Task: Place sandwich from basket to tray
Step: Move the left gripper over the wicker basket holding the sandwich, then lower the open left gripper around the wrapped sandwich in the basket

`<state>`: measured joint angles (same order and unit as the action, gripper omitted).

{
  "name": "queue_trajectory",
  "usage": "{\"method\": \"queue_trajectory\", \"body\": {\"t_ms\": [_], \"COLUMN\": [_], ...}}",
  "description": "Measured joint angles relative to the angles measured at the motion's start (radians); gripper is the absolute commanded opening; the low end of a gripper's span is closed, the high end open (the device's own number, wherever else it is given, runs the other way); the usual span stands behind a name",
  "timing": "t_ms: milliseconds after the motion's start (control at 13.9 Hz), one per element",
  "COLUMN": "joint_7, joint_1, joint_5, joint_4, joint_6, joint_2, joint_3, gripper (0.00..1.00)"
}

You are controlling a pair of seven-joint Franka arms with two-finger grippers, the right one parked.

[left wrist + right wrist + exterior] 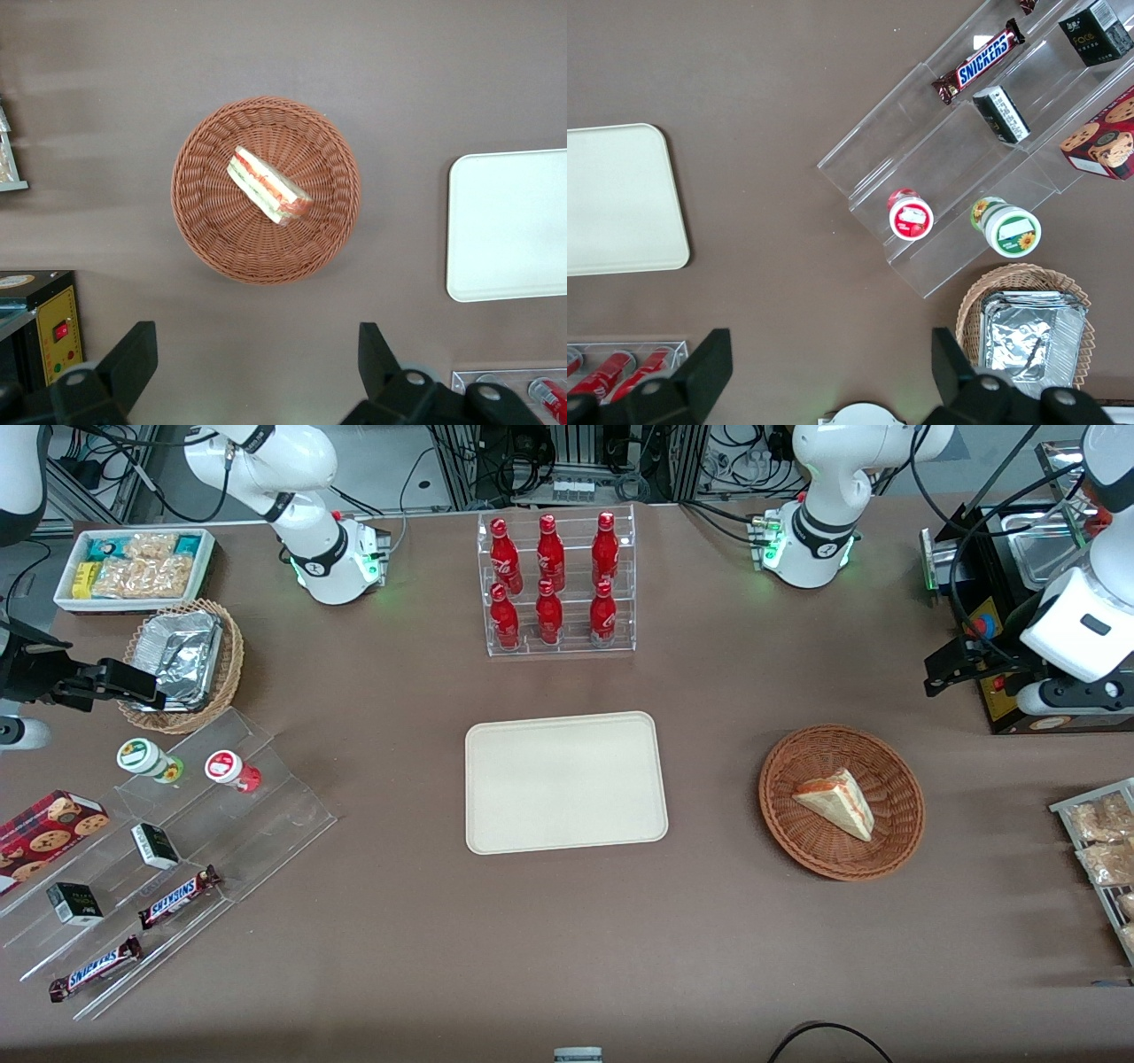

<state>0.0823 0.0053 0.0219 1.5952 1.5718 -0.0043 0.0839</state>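
Note:
The sandwich (837, 803), a pale bread wedge with a red-orange filling stripe, lies in the reddish-brown woven basket (788, 766). The basket stands beside the cream tray (565, 782), toward the working arm's end of the table. The tray is bare. My left gripper (941, 676) hangs above the table, farther from the front camera than the basket and apart from it. In the left wrist view the sandwich (267, 186) rests in the basket (208, 221), the gripper (257, 343) is open with nothing between its black fingers (133, 354), and a corner of the tray (509, 226) shows.
A clear rack of red bottles (554, 584) stands farther from the camera than the tray. A black machine (1001, 602) sits under the working arm. A rack of snack packets (1103, 841) lies at the working arm's end. Acrylic steps with snacks (168, 850) lie toward the parked arm's end.

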Motion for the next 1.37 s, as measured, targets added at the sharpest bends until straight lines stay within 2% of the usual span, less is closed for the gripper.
{"method": "queue_trajectory", "body": {"t_ms": [360,576,936,1368], "joint_7": [-0.002,-0.001,0.087,0.432], "joint_1": [0.000,0.000,0.000,0.000], "joint_5": [-0.021,-0.032,-0.033,-0.033], "joint_4": [0.001,0.053,0.243,0.473], "joint_6": [-0.002,0.027,0.245,0.587], "joint_2": [0.002,0.012,0.017,0.024], "joint_3": [0.000,0.000,0.000,0.001], "gripper": [1.00,1.00,1.00,1.00]}}
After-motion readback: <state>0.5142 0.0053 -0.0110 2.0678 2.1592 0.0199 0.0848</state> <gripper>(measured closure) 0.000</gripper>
